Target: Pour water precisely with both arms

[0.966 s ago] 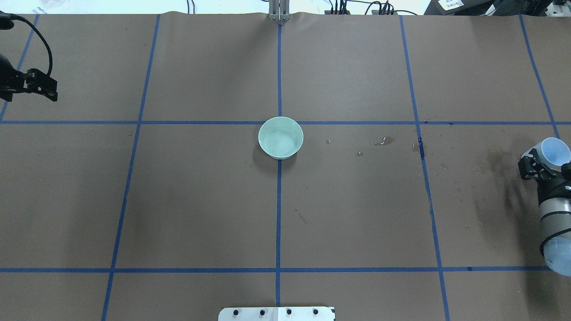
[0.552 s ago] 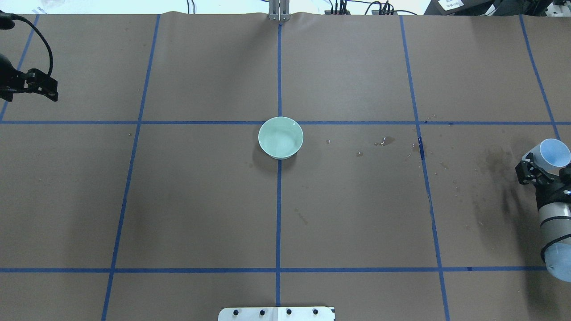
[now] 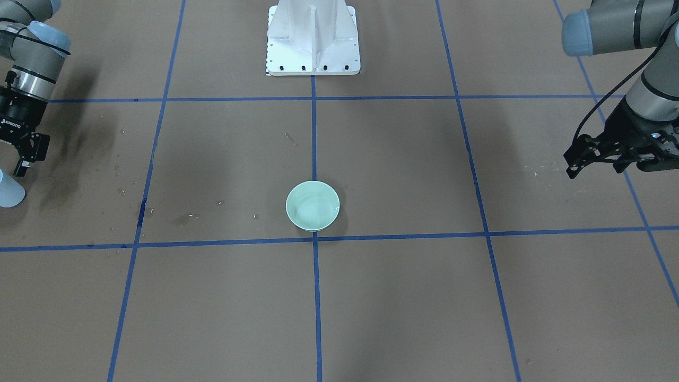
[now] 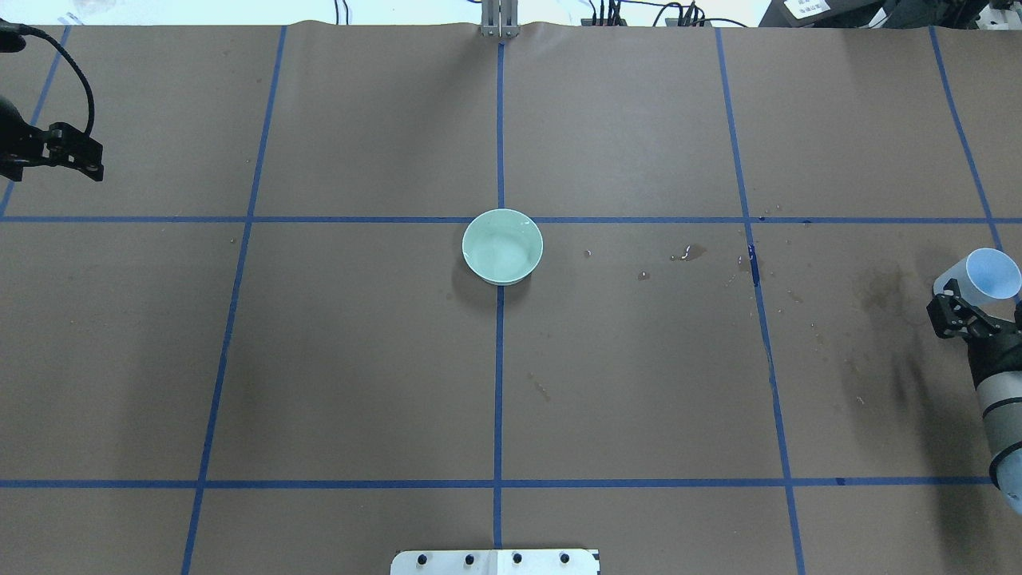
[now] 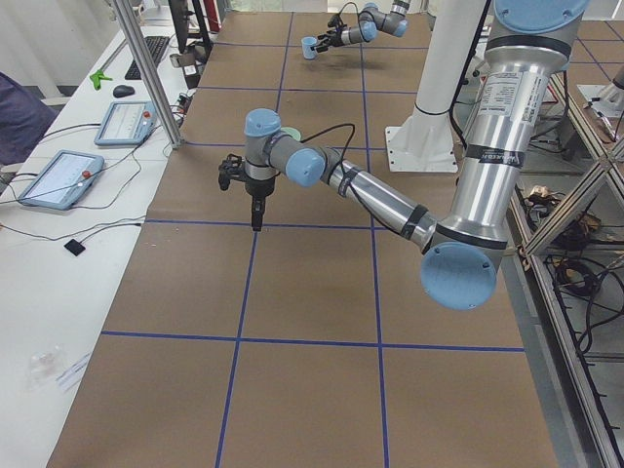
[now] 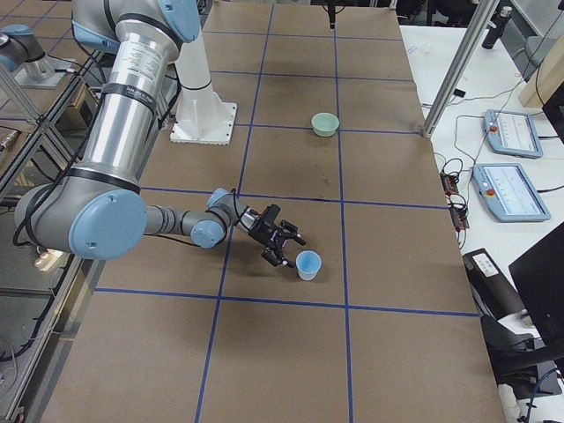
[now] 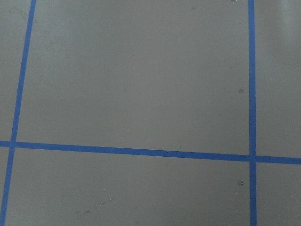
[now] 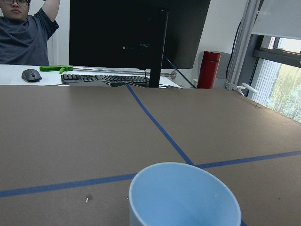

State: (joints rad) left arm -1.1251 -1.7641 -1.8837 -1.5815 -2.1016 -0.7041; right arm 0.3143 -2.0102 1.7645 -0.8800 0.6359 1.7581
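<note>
A mint-green bowl [image 4: 502, 247] stands at the table's middle and holds water [image 3: 312, 208], seen only as a faint sheen. A light blue cup [image 4: 992, 275] stands upright on the table at the right edge; it fills the bottom of the right wrist view [image 8: 184, 197]. My right gripper [image 4: 956, 310] is open and empty, just in front of the cup and apart from it [image 6: 282, 248]. My left gripper [image 4: 89, 162] is open and empty, hanging above the far left of the table [image 3: 572, 168].
Spilled drops and wet stains [image 4: 688, 253] lie on the brown paper between the bowl and the cup. The white pedestal [image 3: 313, 37] stands at the robot's edge. A monitor, a keyboard and a seated person [image 8: 26, 33] are beyond the table.
My right gripper has drawn back from the cup toward the robot's side, leaving it standing. The left gripper has hardly moved.
</note>
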